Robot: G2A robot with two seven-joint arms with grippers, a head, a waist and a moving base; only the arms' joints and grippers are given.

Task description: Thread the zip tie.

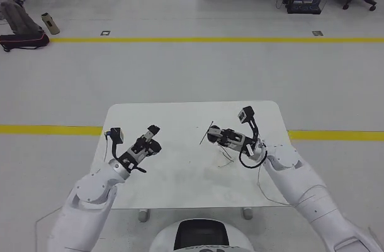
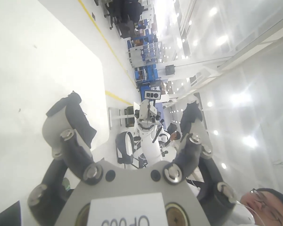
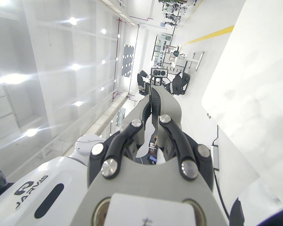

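over the table (image 1: pixel 179 183), right hand (image 1: pixel 211 135) clamps the zip tie (image 1: pixel 206 133), left hand (image 1: pixel 155 137) spread wide.

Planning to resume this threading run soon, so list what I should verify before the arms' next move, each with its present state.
1. The right gripper is shut on the zip tie: ok, the tie sticks out at its tip in the top view.
2. The left gripper is open to receive: ok, its fingers stand wide apart.
3. The left gripper is empty: ok.
4. The two grippers are apart over the table, with nothing between them: ok.
5. Whether the tie's free end is head or tail: cannot tell.
6. The tie is threaded: not ok, it looks straight, with no loop.
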